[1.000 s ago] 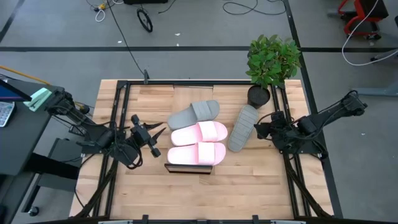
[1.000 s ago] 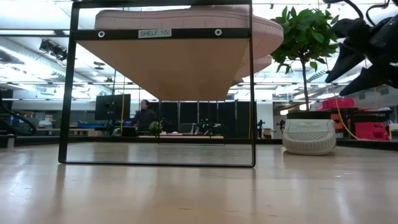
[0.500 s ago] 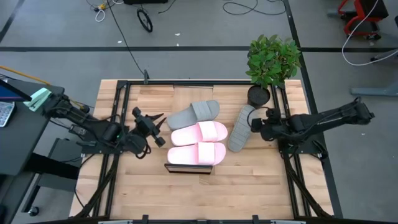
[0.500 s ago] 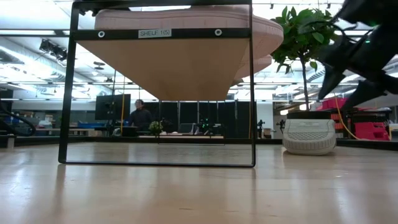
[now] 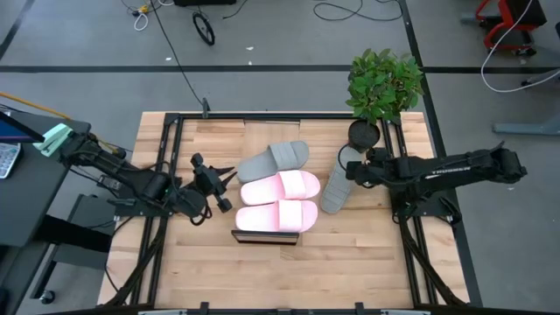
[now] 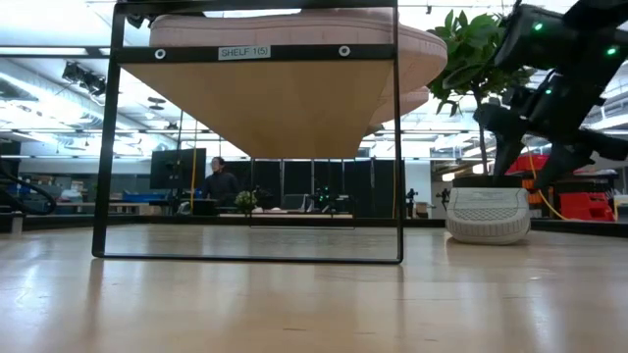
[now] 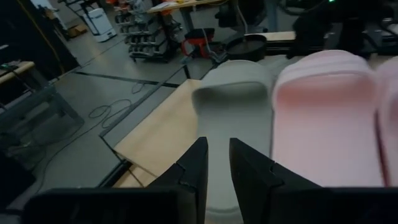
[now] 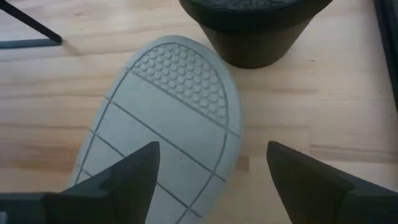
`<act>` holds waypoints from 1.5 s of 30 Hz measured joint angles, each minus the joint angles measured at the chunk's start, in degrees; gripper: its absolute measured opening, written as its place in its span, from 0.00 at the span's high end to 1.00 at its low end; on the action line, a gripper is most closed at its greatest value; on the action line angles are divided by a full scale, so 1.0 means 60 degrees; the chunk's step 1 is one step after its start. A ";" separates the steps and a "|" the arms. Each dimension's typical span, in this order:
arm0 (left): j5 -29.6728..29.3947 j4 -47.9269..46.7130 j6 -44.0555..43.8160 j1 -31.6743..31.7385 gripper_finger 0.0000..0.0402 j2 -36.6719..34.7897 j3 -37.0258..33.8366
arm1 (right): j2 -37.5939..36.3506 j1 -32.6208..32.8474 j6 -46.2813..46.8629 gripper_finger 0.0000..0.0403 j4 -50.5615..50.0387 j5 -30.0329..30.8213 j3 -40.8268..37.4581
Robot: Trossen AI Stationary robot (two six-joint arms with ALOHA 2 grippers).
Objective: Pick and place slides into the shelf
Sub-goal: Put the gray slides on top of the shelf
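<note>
two pale pink slides [image 5: 279,200] and one grey one already lie side by side on the shelf [image 5: 265,234], while the other grey one is still on the desk [image 5: 219,271]. one grey slide [image 5: 272,160] lies strap-up just beyond the pink pair; the other, the upturned grey slide [image 5: 340,180], lies sole-up to their right with its far end close to the plant pot [image 5: 363,134].

the right tool [image 5: 350,168] hangs over that upturned end with its fingers spread wide and nothing in them; the sole fills only the left part of the gap between them in the wrist view. risk here: the pot sits so near that one finger could knock it on the way down, and a pinch on a rounded foam tip may let the slide swing or slip out.

the left tool [image 5: 226,185] points at the near end of the strap-up slide, fingers nearly together and holding nothing. that narrow, it would likely push the slide away, perhaps into the pink pair, rather than straddle it.
</note>
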 joint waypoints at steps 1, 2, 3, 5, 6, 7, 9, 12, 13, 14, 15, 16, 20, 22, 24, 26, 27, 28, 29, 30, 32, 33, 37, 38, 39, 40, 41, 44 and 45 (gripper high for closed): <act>0.0045 0.0000 -0.0050 -0.0040 0.82 0.0002 0.0000 | 0.0099 -0.0072 -0.0067 0.25 0.0081 -0.0061 0.0000; 0.0065 0.0000 -0.0152 -0.0078 0.82 -0.0002 0.0000 | 0.0207 -0.0151 -0.0123 0.25 0.0169 -0.0100 0.0000; 0.0068 0.0000 -0.0190 -0.0121 0.82 0.0001 0.0000 | 0.0310 -0.0225 -0.0148 0.26 0.0272 -0.0100 0.0000; 0.0069 0.0002 -0.0233 -0.0225 0.81 0.0001 0.0000 | 0.0528 -0.0364 -0.0191 0.26 0.0459 -0.0103 0.0000; 0.0069 0.0004 -0.0241 -0.0283 0.81 0.0002 0.0000 | 0.0638 -0.0431 -0.0282 0.26 0.0553 -0.0103 0.0000; 0.0069 0.0004 -0.0246 -0.0341 0.81 0.0001 0.0000 | 0.0749 -0.0501 -0.0381 0.26 0.0662 -0.0102 0.0000; 0.0069 0.0011 -0.0259 -0.0460 0.81 -0.0001 0.0000 | 0.0977 -0.0655 -0.0490 0.26 0.0806 -0.0081 0.0000; 0.0069 0.0012 -0.0431 -0.0611 0.82 0.0002 0.0000 | 0.1383 -0.0898 -0.0625 0.26 0.0800 -0.0060 0.0000; 0.0066 0.0015 -0.0435 -0.0659 0.82 0.0001 0.0000 | 0.1528 -0.0969 -0.0637 0.26 0.0815 -0.0063 0.0000; 0.0068 0.0015 -0.0435 -0.0710 0.83 -0.0002 0.0000 | 0.1663 -0.1036 -0.0680 0.26 0.0820 -0.0063 0.0000; 0.0068 0.0014 -0.0439 -0.0753 0.83 0.0001 0.0000 | 0.1803 -0.1103 -0.0749 0.26 0.0815 -0.0060 0.0000; 0.0065 0.0015 -0.0451 -0.0794 0.83 0.0000 0.0000 | 0.1935 -0.1156 -0.0799 0.26 0.0820 -0.0049 0.0000; 0.0065 0.0015 -0.0501 -0.0902 0.84 0.0002 0.0000 | 0.2303 -0.1264 -0.0811 0.26 0.0870 -0.0020 0.0018; 0.0068 0.0015 -0.0508 -0.0913 0.85 0.0001 0.0000 | 0.2302 -0.1182 -0.0867 0.26 0.0854 -0.0030 0.0018; 0.0065 0.0004 -0.0609 -0.0913 0.84 0.0001 0.0000 | 0.2151 -0.1062 -0.1006 0.26 0.0797 -0.0110 0.0009; 0.0065 0.0003 -0.0632 -0.0913 0.84 0.0001 0.0000 | 0.1895 -0.0911 -0.1084 0.26 0.0763 -0.0190 0.0004; 0.0065 0.0004 -0.0635 -0.0911 0.84 0.0001 0.0000 | 0.1733 -0.0832 -0.1131 0.26 0.0764 -0.0239 0.0004; 0.0065 0.0002 -0.0636 -0.0910 0.83 0.0000 0.0000 | 0.1552 -0.0756 -0.1164 0.26 0.0764 -0.0294 0.0004; 0.0065 0.0004 -0.0632 -0.0910 0.83 0.0000 0.0000 | 0.1373 -0.0670 -0.1171 0.26 0.0764 -0.0355 0.0004; 0.0065 0.0001 -0.0632 -0.0910 0.83 0.0001 0.0000 | 0.1179 -0.0573 -0.1178 0.26 0.0763 -0.0405 0.0004; 0.0065 0.0000 -0.0632 -0.0910 0.83 -0.0002 0.0000 | 0.0749 -0.0383 -0.1232 0.26 0.0760 -0.0549 0.0004; 0.0065 -0.0001 -0.0632 -0.0910 0.84 0.0002 0.0000 | 0.0557 -0.0284 -0.1253 0.26 0.0740 -0.0668 0.0002; 0.0062 -0.0004 -0.0632 -0.0910 0.85 -0.0002 0.0000 | -0.0107 -0.0139 -0.1258 0.26 0.0143 -0.0468 -0.0004; 0.0062 -0.0007 -0.0628 -0.0910 0.86 0.0000 0.0000 | -0.0194 -0.0146 -0.1170 0.26 -0.0162 -0.0291 -0.0004; 0.0062 -0.0004 -0.0628 -0.0910 0.86 -0.0001 0.0000 | -0.0280 -0.0172 -0.0996 0.26 -0.0457 -0.0142 -0.0004; 0.0062 -0.0007 -0.0628 -0.0910 0.86 -0.0002 0.0000 | -0.0357 -0.0217 -0.0810 0.26 -0.0688 -0.0027 -0.0004; 0.0062 -0.0007 -0.0618 -0.0910 0.87 0.0000 0.0000 | -0.0410 -0.0277 -0.0668 0.26 -0.0837 0.0035 -0.0004; 0.0062 -0.0006 -0.0607 -0.0910 0.87 0.0001 0.0000 | -0.0472 -0.0500 -0.0613 0.26 -0.1020 0.0054 -0.0004; 0.0062 -0.0008 -0.0607 -0.0910 0.87 0.0000 0.0000 | -0.0473 -0.0587 -0.0618 0.26 -0.0987 0.0010 -0.0004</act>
